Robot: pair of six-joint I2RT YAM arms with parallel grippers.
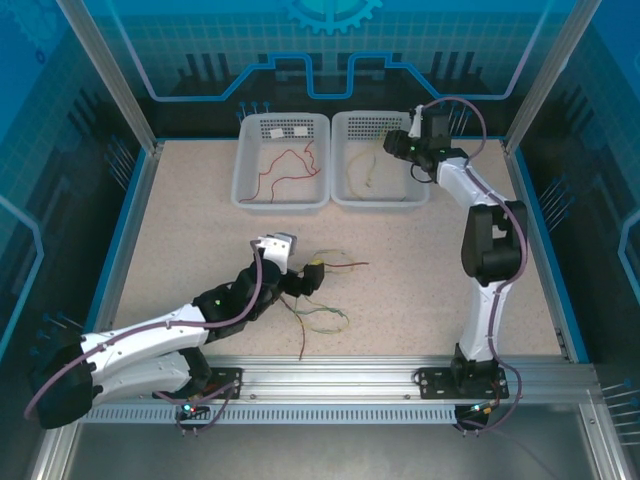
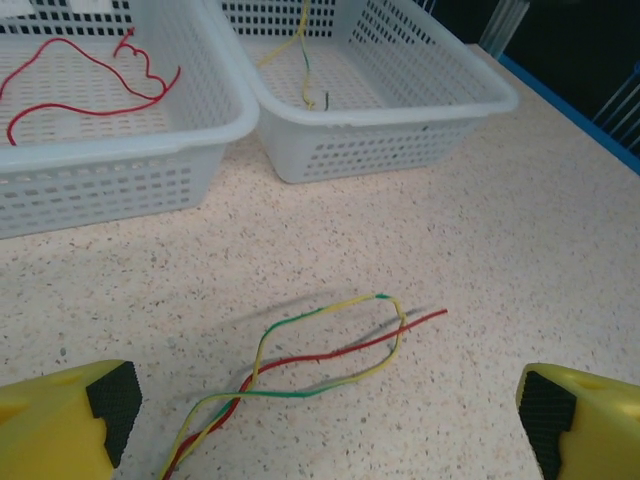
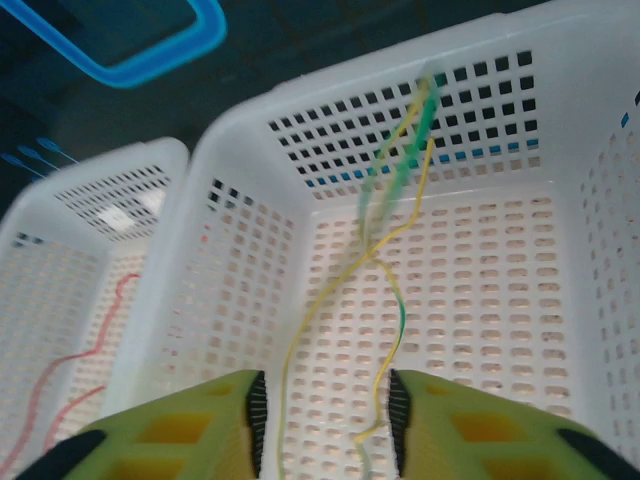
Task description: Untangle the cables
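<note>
Several thin cables (image 2: 250,388), red and green-yellow, lie loosely intertwined.

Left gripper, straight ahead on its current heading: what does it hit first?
Probably the tangled cables lying on the table just ahead of the left gripper; the white basket is farther on.

Two white baskets (image 1: 283,203), two arms (image 1: 150,337), at least two red cables (image 2: 430,317), and green-yellow cables (image 2: 320,312), on the surface (image 1: 420,270) and in a basket, too entwined to count.

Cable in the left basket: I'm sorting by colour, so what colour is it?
Red; the cable shows best in the left wrist view.
</note>
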